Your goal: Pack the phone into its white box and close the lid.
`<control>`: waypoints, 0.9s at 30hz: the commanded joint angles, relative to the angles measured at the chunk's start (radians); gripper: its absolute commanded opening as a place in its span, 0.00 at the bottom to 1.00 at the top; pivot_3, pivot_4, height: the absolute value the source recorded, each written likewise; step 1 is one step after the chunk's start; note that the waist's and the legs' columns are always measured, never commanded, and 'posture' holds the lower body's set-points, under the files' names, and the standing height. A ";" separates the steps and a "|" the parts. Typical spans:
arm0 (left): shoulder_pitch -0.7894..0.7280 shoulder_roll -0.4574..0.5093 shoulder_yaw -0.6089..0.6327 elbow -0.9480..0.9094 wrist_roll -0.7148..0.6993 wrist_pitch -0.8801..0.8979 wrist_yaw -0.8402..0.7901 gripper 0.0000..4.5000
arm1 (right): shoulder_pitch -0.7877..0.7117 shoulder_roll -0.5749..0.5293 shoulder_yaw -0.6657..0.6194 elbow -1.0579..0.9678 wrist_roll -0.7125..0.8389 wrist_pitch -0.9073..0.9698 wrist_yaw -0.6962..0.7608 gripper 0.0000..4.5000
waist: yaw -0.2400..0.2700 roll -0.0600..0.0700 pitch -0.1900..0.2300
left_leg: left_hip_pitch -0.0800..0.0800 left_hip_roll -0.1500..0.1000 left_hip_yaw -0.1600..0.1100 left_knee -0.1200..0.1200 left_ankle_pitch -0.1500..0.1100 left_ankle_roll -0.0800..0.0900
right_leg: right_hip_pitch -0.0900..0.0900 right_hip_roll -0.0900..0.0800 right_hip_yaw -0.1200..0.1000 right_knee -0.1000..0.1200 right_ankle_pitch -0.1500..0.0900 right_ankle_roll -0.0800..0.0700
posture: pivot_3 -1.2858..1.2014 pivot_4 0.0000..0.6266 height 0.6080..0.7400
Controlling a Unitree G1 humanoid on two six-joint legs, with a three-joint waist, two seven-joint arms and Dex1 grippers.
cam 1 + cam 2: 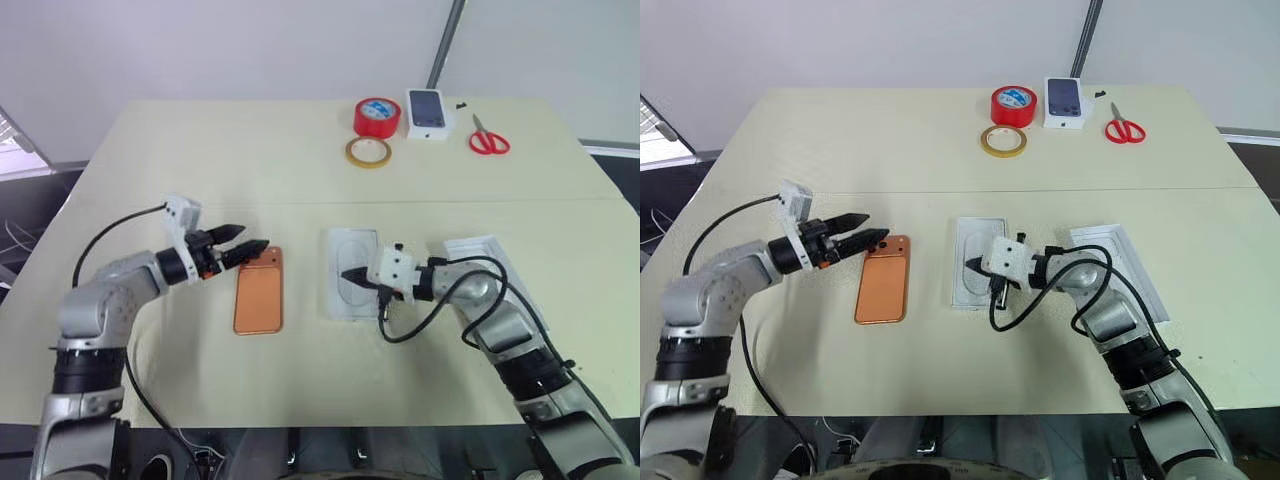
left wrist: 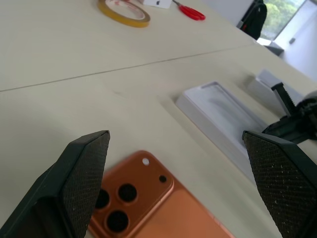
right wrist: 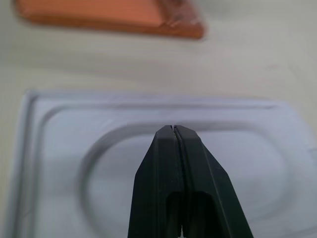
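tape rolls (image 1: 375, 128), scissors (image 1: 489, 136) far behind phone (image 1: 259, 291).

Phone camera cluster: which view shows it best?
The left wrist view: the phone lies close, back up, lenses distinct between the open left gripper's jaws. Both eye views show the whole phone smaller; the right wrist view catches its edge.

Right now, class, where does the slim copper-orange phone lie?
In the head views the slim copper-orange phone lies flat on the table, left of the white oval-recessed tray, by the open left end effector.
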 commanded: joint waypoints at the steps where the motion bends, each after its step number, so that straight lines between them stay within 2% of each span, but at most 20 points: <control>1: 0.046 0.033 0.007 -0.040 0.058 -0.119 -0.026 1.00 | -0.002 -0.053 0.022 -0.030 -0.016 -0.029 0.071 0.01 | -0.001 0.000 0.000 | 0.000 0.000 0.000 0.000 -0.002 0.004 | 0.000 0.000 0.000 0.000 0.000 0.000 | 0.52 0.24 1.00; 4: 0.062 0.040 0.015 -0.028 0.055 -0.134 -0.031 1.00 | -0.005 -0.049 0.010 -0.052 0.023 0.010 0.095 0.01 | -0.001 0.000 0.000 | 0.000 0.000 0.000 0.000 -0.003 0.005 | 0.000 0.000 0.000 0.000 0.000 0.000 | 0.52 0.24 1.00; 6: 0.050 0.035 0.034 -0.019 0.005 -0.077 -0.026 1.00 | -0.002 -0.048 0.005 -0.069 0.050 0.057 0.117 0.01 | -0.001 0.000 0.000 | 0.000 0.000 0.000 0.000 -0.003 0.005 | 0.000 0.000 0.000 0.000 0.000 0.000 | 0.52 0.24 1.00; 11: 0.036 0.036 0.021 -0.012 0.016 -0.083 -0.013 1.00 | -0.023 -0.036 0.013 -0.034 -0.001 -0.009 0.085 0.01 | 0.000 0.000 0.000 | 0.000 0.000 0.000 0.000 -0.003 0.006 | 0.000 0.000 0.000 0.000 0.000 0.000 | 0.52 0.24 1.00; 17: 0.017 0.124 0.045 0.037 -0.081 0.180 -0.030 1.00 | -0.147 0.059 -0.052 0.041 0.009 0.009 -0.033 0.01 | -0.012 0.001 0.000 | 0.000 0.000 0.000 0.000 -0.003 0.005 | -0.002 0.001 0.000 0.002 0.000 0.000 | 0.52 0.24 1.00; 19: 0.016 0.167 0.074 0.042 -0.153 0.309 -0.042 1.00 | -0.190 0.100 -0.060 0.034 0.029 0.044 -0.051 0.01 | -0.010 0.001 0.001 | 0.000 0.000 0.000 0.000 -0.002 0.004 | -0.002 0.001 0.000 0.003 0.000 0.000 | 0.52 0.24 1.00; 21: 0.002 0.188 0.112 0.077 -0.213 0.452 -0.012 1.00 | -0.226 0.143 -0.049 0.021 0.041 0.089 -0.056 0.01 | -0.009 0.001 0.001 | 0.000 0.000 0.000 0.000 -0.002 0.004 | -0.002 0.001 0.000 0.003 0.000 0.000 | 0.52 0.24 1.00; 23: 0.021 0.207 0.113 0.066 -0.218 0.488 -0.006 1.00 | -0.251 0.187 -0.033 0.012 0.055 0.131 -0.047 0.01 | -0.008 0.001 0.001 | 0.000 0.000 0.000 0.000 -0.002 0.005 | -0.002 0.001 0.000 0.004 0.000 0.000 | 0.52 0.24 1.00; 27: 0.035 0.219 0.077 0.052 -0.228 0.637 0.050 1.00 | -0.288 0.233 0.075 0.039 -0.011 0.171 -0.021 0.01 | -0.004 0.001 0.001 | 0.000 0.000 0.000 0.000 -0.002 0.005 | -0.002 0.001 0.000 0.004 0.000 0.000 | 0.52 0.24 1.00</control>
